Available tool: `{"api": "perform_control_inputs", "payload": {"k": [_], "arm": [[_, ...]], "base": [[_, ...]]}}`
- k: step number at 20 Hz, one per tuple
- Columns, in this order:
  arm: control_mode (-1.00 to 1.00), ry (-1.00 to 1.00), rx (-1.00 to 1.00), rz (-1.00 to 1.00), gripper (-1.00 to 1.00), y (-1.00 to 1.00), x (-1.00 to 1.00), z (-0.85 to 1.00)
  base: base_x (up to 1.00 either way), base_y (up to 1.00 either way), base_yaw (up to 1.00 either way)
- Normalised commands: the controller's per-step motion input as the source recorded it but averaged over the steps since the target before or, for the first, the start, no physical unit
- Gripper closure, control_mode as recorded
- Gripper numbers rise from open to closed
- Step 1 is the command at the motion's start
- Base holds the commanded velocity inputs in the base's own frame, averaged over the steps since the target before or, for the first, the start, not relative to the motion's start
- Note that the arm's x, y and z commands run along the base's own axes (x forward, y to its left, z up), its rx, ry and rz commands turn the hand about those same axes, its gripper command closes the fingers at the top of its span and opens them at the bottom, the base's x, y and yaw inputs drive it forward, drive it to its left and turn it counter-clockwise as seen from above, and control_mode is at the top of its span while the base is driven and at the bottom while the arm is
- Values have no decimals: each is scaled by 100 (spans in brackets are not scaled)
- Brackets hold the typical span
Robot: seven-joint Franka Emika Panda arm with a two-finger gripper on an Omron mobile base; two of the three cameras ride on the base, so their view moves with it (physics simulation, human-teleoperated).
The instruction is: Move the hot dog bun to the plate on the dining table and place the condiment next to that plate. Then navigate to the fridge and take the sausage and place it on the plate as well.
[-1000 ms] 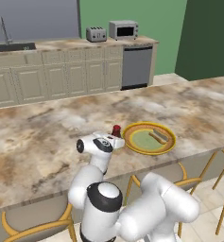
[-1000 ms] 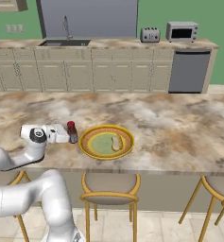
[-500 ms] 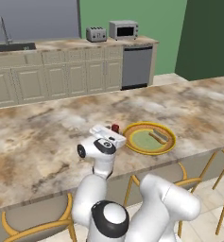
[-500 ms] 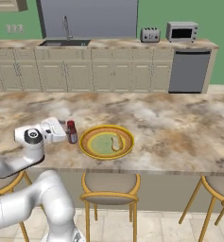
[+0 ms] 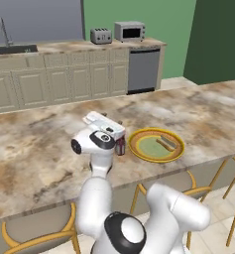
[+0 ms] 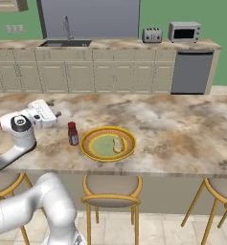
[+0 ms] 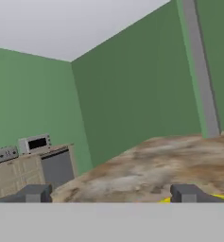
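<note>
On plate bun lies lengthwise (condiment upright beside); fingers spread, empty.

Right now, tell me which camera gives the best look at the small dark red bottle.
The right base view: the small dark red bottle stands clear, just left of the yellow-rimmed plate. In the left base view the arm partly covers it.

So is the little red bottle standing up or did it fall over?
Standing up. The condiment stands upright on the dining table, cap on top, just beside the plate, apart from the claw.
</note>
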Motion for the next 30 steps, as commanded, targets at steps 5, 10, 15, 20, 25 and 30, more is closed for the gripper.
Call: {"api": "perform_control_inputs", "payload": {"k": [5, 10, 15, 20, 25, 30], "arm": [[-100, 15, 3, 15, -100, 3, -47, 100], [-100, 51, 12, 8, -100, 0, -44, 100], [-100, 59, 9, 5, -100, -11, -41, 81], [-100, 69, 1, 4, -100, -11, -37, 11], [-100, 51, 0, 9, -100, 0, -47, -49], [-100, 14, 3, 10, -100, -24, -66, -55]], "base": [[0, 0, 0], [0, 0, 0], [0, 0, 0], [0, 0, 0], [0, 0, 0], [0, 0, 0]]}}
